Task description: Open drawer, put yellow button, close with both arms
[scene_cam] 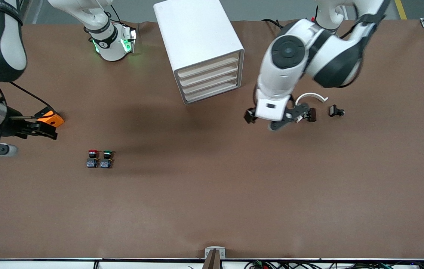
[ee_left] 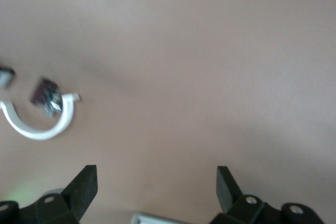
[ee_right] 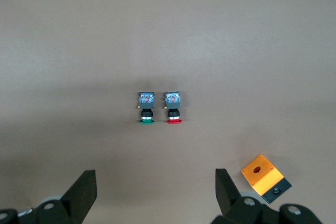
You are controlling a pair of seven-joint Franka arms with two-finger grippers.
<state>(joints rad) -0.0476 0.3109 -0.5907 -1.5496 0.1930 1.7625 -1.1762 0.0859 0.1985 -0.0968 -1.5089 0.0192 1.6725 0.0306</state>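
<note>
The white cabinet (scene_cam: 197, 33) stands at the robots' edge of the table with all four drawers shut; the top drawer (scene_cam: 208, 64) shows its cream slat. No yellow button shows in any view. My left gripper (scene_cam: 279, 121) is open and empty over bare table beside the cabinet's front, toward the left arm's end; its wrist view (ee_left: 156, 182) shows only table between the fingers. My right gripper (scene_cam: 47, 130) is open and empty at the right arm's end, beside an orange box (scene_cam: 49, 118); its wrist view (ee_right: 155, 184) shows bare table between the fingers.
A red-capped switch (scene_cam: 92, 158) and a green-capped switch (scene_cam: 106, 158) stand side by side nearer the front camera; both show in the right wrist view (ee_right: 173, 107) (ee_right: 146, 107). A white curved piece (scene_cam: 311, 96), a dark part (scene_cam: 312, 114) and a small black part (scene_cam: 336, 111) lie by the left gripper.
</note>
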